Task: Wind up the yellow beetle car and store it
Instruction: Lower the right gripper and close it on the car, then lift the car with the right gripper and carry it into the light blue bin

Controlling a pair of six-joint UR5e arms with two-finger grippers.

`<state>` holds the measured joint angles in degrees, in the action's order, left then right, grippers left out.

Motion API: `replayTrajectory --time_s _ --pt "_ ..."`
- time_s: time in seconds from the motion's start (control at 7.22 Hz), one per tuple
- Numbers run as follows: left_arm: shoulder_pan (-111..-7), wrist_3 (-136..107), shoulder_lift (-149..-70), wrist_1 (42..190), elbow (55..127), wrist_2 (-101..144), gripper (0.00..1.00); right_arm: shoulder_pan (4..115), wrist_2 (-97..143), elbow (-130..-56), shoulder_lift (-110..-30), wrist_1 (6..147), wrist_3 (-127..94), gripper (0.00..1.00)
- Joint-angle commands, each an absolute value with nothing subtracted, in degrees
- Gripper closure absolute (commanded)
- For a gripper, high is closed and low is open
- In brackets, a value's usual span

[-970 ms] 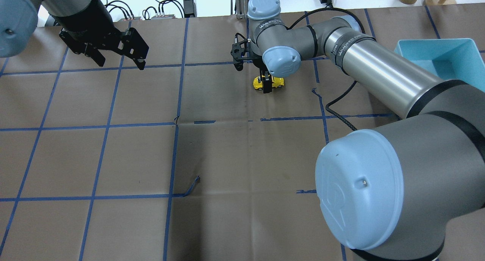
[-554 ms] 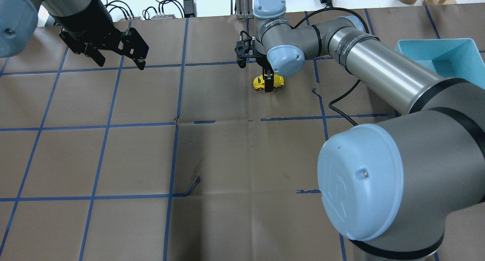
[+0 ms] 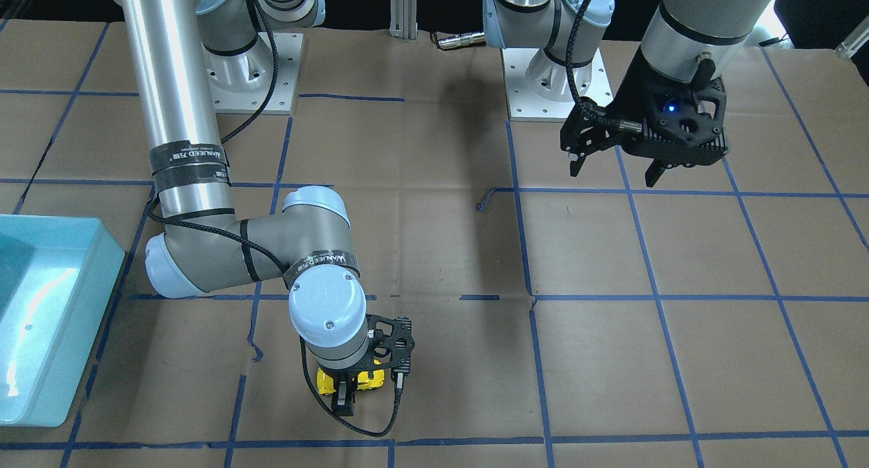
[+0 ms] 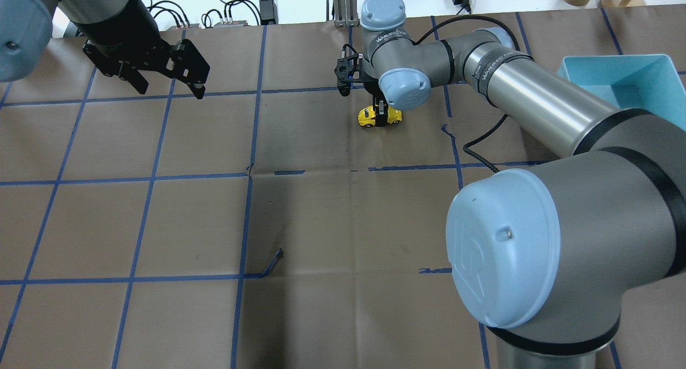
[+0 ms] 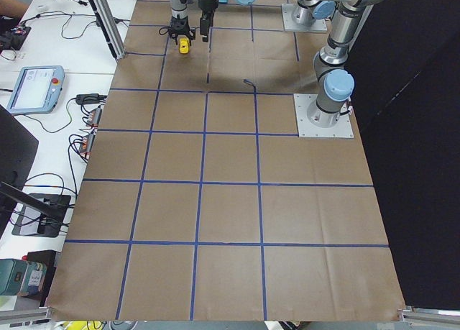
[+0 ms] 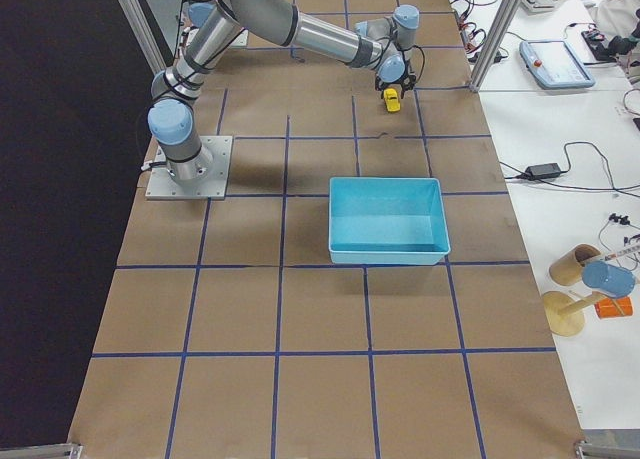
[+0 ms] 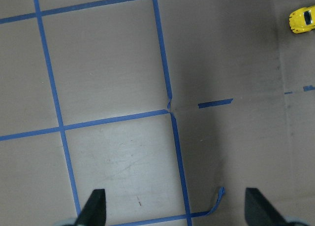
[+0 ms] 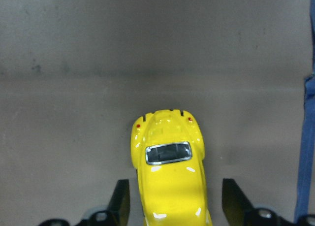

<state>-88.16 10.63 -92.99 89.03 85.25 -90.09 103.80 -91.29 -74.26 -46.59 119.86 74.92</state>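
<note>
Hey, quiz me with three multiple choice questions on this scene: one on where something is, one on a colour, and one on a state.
1. Where is the toy car?
A. In the bin.
B. Between the fingers of the right gripper.
C. Under the left gripper.

2. What colour is the bin?
A. Light blue.
B. Red.
C. Green.

3. How is the left gripper?
A. Shut on the toy car.
B. Shut on nothing.
C. Open and empty.

Answers:
1 B: the right wrist view shows a finger on each side of the toy car, with gaps.
2 A: the right side view shows it pale blue.
3 C: its own wrist view shows the fingers wide apart with nothing between them.
</note>
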Motion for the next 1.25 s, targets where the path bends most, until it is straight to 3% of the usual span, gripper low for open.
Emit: replayTrajectory --time_s 0.0,0.42,0.69,1.11 --pt "-88.15 10.63 -92.99 89.03 85.25 -90.09 0.01 103.89 -91.58 -73.83 -46.93 119.88 74.79 0.55" --pt "-88.07 10.63 -92.99 89.03 85.25 -90.09 0.01 102.84 -91.58 -68.76 -49.73 113.68 70.67 0.61" --pt "-88.07 10.63 -92.99 89.12 85.25 -90.09 0.01 97.94 -91.23 -60.6 -50.8 99.12 52.13 0.61" --pt "-88.07 10.63 -92.99 89.12 85.25 -90.09 0.01 90.3 -91.67 -54.5 -53.6 95.45 34.87 0.61"
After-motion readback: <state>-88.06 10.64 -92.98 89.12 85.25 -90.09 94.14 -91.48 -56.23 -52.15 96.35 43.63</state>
